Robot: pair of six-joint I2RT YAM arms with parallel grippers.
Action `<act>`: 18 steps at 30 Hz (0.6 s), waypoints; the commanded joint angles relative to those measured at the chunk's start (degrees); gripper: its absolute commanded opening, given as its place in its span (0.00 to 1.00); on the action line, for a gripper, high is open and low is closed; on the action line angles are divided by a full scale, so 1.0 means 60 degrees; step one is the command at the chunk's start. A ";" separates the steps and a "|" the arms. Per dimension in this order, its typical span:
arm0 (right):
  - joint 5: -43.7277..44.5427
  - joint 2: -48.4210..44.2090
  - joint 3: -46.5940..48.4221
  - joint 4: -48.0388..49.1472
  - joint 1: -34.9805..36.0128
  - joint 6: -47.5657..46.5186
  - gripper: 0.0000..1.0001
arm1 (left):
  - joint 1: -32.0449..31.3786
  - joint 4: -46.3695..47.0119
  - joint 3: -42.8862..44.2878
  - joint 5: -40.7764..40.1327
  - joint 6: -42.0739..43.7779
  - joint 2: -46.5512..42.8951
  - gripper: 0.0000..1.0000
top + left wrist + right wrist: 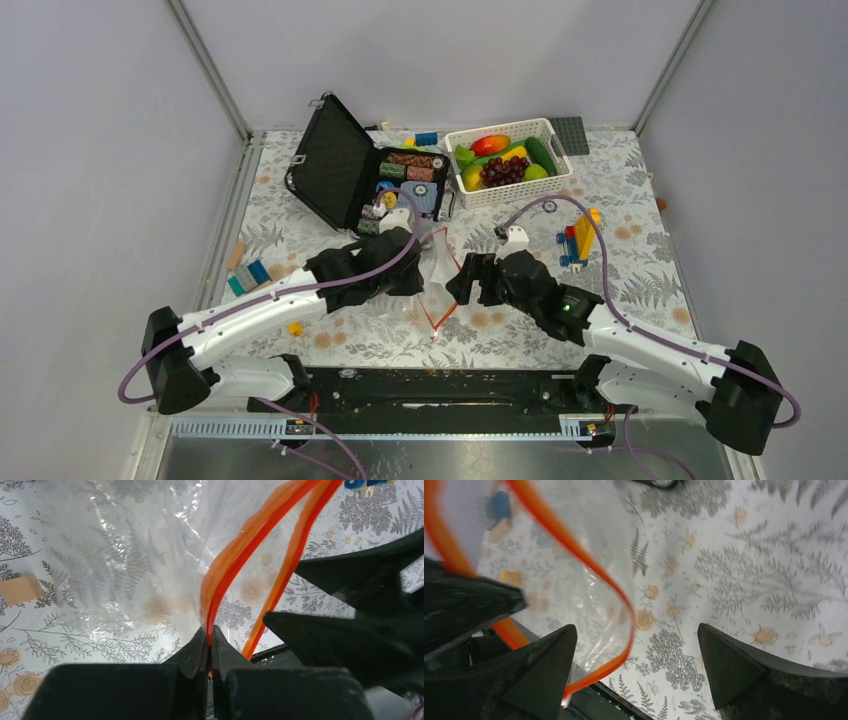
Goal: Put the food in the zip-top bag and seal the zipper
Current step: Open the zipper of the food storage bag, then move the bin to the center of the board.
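The zip-top bag [437, 275] stands crumpled near the middle of the desk [640, 270], a little toward the near edge, held up between the two grippers. Its zipper [235, 565] shows as two orange strips parted from each other, so the mouth is open.

The left gripper [210, 635] has its fingers pressed together on one of those strips, with no gap between the tips. The second strip runs free just beside them. The right gripper [635, 629] has its fingers spread wide and holds nothing. The bag's orange edge curves close by one finger, but the view is too blurred to tell whether they touch.

None of the food shows inside the bag. It sits in one white basket [556, 143] at the far edge, right of centre. In it I count one red-orange mango [490, 143], one bunch of dark grapes [503, 170], one green cucumber [541, 154], two other green pieces and two yellow pieces.

One black case [335, 170] lies open at the far edge, left of centre, just beside the basket. One cluster of toy bricks [578, 243] lies toward the right edge, and a few more blocks [247, 275] lie near the left edge.
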 commanded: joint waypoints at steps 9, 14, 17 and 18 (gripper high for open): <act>0.0670 -0.0207 0.3365 -0.2157 -0.1250 -0.2953 1.00 | 0.0392 -0.0499 0.1352 -0.0274 0.0898 0.0848 0.00; 0.0870 0.1520 0.5127 -0.2957 -0.3182 -0.2610 1.00 | 0.0859 -0.0461 0.1241 0.0209 0.1267 0.0808 0.00; 0.1958 0.2989 0.6322 -0.2891 -0.3601 -0.3135 1.00 | 0.1072 -0.0233 0.1004 0.0356 0.1353 0.0642 0.00; 0.2283 0.3604 0.6866 -0.2950 -0.3728 -0.3314 1.00 | 0.1183 -0.0124 0.0916 0.0496 0.1387 0.0600 0.00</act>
